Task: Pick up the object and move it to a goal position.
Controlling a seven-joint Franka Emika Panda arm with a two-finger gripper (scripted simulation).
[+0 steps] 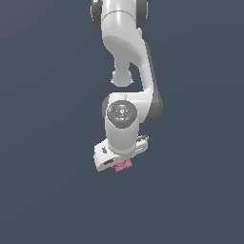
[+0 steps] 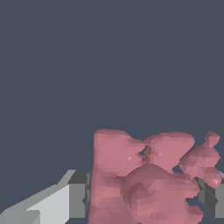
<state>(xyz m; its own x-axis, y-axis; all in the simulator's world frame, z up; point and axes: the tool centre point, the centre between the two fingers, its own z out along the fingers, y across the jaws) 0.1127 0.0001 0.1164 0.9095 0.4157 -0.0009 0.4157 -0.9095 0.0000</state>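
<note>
The object (image 2: pixel 144 179) is a pinkish-red lumpy chunk with a bumpy faceted surface. In the wrist view it fills the gap between my two fingers (image 2: pixel 78 194), which stand against it on either side. My gripper (image 2: pixel 146 194) is shut on it. In the exterior view the white gripper (image 1: pixel 120 163) points down below the arm's wrist. Only a small part of the object (image 1: pixel 124 165) shows under the hand, and the fingertips are hidden there.
The white arm (image 1: pixel 125 57) reaches down from the top of the exterior view. A plain dark blue-grey surface (image 1: pixel 47 190) lies all around the gripper. No other thing shows in either view.
</note>
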